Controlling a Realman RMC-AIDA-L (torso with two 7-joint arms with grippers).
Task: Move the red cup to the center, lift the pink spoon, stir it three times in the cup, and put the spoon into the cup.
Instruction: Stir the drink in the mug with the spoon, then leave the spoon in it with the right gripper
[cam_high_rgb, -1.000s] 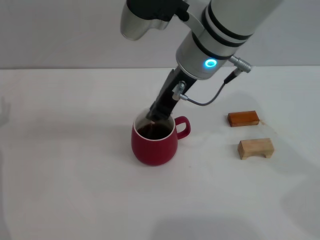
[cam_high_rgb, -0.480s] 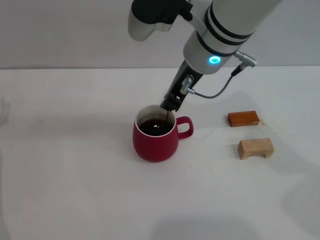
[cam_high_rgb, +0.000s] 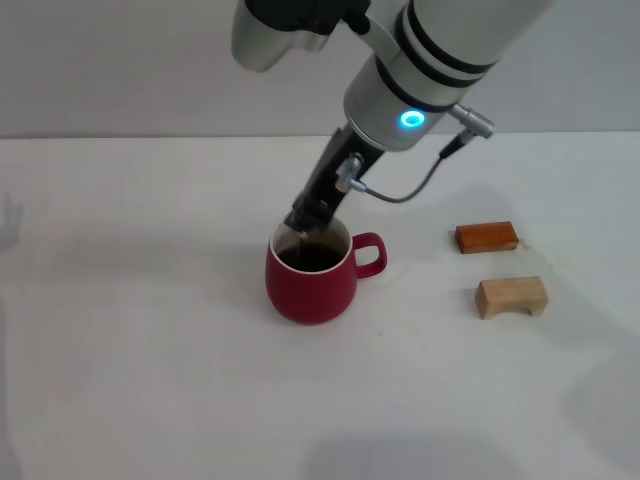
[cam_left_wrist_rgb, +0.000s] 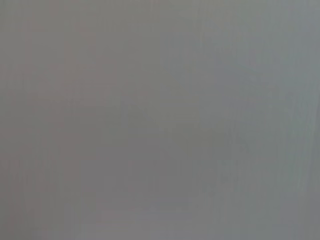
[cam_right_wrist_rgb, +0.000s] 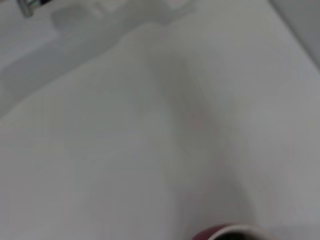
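Head view: the right arm is reaching in from above and behind, its white forearm slanting down and toward the robot's left. The right gripper (cam_high_rgb: 312, 215) is hanging at the back-left rim of the red cup (cam_high_rgb: 311, 283), its dark tip just over the rim. Whether its fingers are spread or pinching something, I cannot tell; they are reading as one dark mass. The pink spoon is not making itself out here; only a faint pale glint is showing at the gripper tip, too small to name. The cup is standing upright on the white table (cam_high_rgb: 140, 330), roughly mid-table, handle pointing to the robot's right, its inside looking dark. An orange-brown block (cam_high_rgb: 487, 237) and a light wooden block (cam_high_rgb: 511, 297) are lying well apart from the cup on the robot's right, the wooden one nearer the robot.

Left wrist view: showing only a plain grey field. The left gripper is not appearing in any view.

Right wrist view: looking down over the white table (cam_right_wrist_rgb: 125, 150); a sliver of the red cup's rim (cam_right_wrist_rgb: 225, 233) is showing at the picture's edge. The arm's own fingers are not showing.
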